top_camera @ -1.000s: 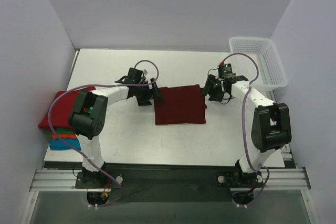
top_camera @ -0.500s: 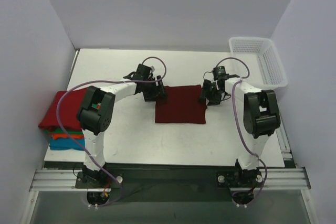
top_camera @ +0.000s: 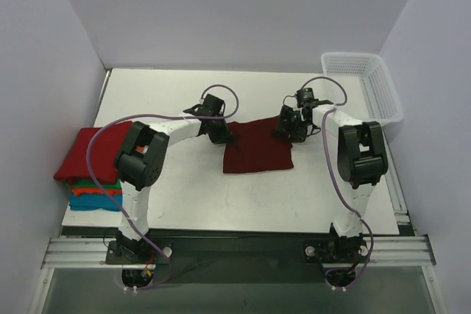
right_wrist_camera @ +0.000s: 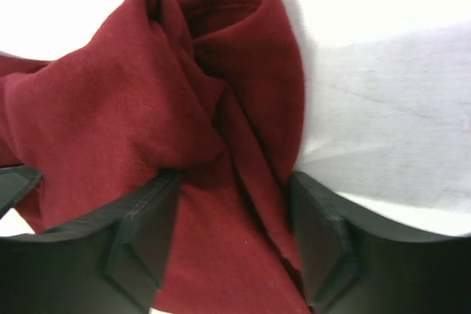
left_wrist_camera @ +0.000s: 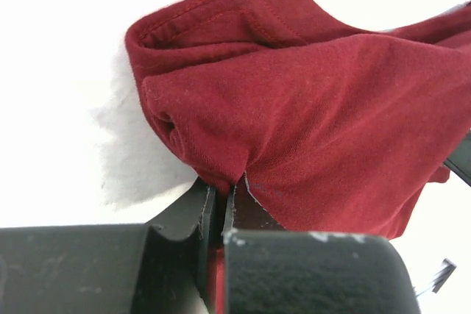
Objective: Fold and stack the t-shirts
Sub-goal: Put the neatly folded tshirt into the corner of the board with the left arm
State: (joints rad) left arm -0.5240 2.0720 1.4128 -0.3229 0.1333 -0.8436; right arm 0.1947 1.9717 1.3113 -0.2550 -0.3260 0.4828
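A dark maroon t-shirt (top_camera: 257, 155), folded into a rough square, lies mid-table. My left gripper (top_camera: 224, 136) is at its far left corner. In the left wrist view the jaws (left_wrist_camera: 221, 193) are shut on a pinch of that maroon cloth (left_wrist_camera: 316, 108), which bunches up above them. My right gripper (top_camera: 285, 129) is at the far right corner. In the right wrist view it (right_wrist_camera: 232, 196) stands open, fingers wide apart, with a rumpled ridge of maroon cloth (right_wrist_camera: 147, 108) lying between them. More t-shirts form a stack (top_camera: 88, 174) at the left edge, bright red (top_camera: 82, 154) on top.
Green, orange and blue layers (top_camera: 92, 198) show under the red shirt in the stack. A white mesh basket (top_camera: 366, 86) stands at the far right corner. White walls enclose the table (top_camera: 184, 189) on three sides.
Both grippers moved inward onto the maroon shirt's far corners. The left one shut on its corner. The right one narrowed. The shirt's far edge bunched and the cloth shifted slightly right.
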